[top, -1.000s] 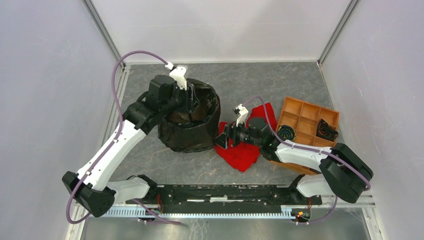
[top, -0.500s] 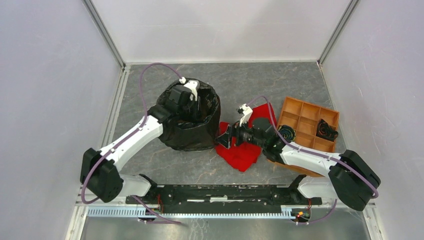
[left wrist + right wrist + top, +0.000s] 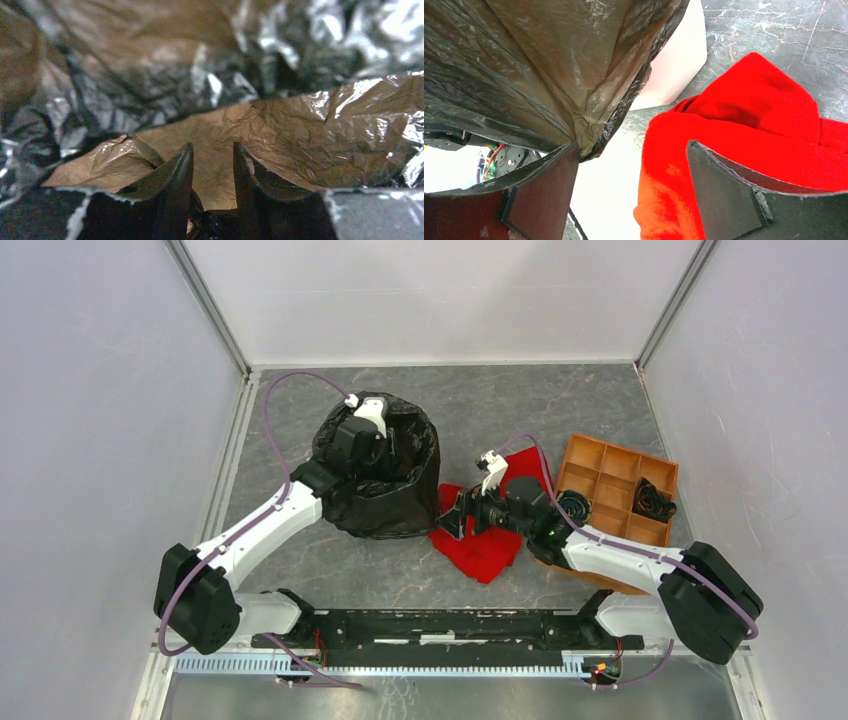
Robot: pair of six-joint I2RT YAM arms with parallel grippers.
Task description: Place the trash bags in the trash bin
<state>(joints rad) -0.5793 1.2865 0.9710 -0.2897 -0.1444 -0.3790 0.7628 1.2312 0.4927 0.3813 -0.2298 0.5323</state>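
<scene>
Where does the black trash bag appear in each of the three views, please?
Top external: the black trash bag sits left of centre, left of the red cloth.
Left wrist: it fills the frame behind the left end effector.
Right wrist: upper left, with the red cloth lower right.
Shared landmark: the red cloth, in the top and right wrist views.

The trash bag (image 3: 400, 502) draped over the trash bin (image 3: 674, 70) is thin black plastic film, glossy and finely crinkled, showing brownish and see-through where light passes. The bin's bare wall is smooth white plastic. Just beside the bin, the red cloth (image 3: 485, 545) is soft matt fabric. Beyond the cloth, the orange tray (image 3: 625, 451) looks like matt hard plastic. Under the bin, the table (image 3: 500, 400) is grey and veined like stone.
</scene>
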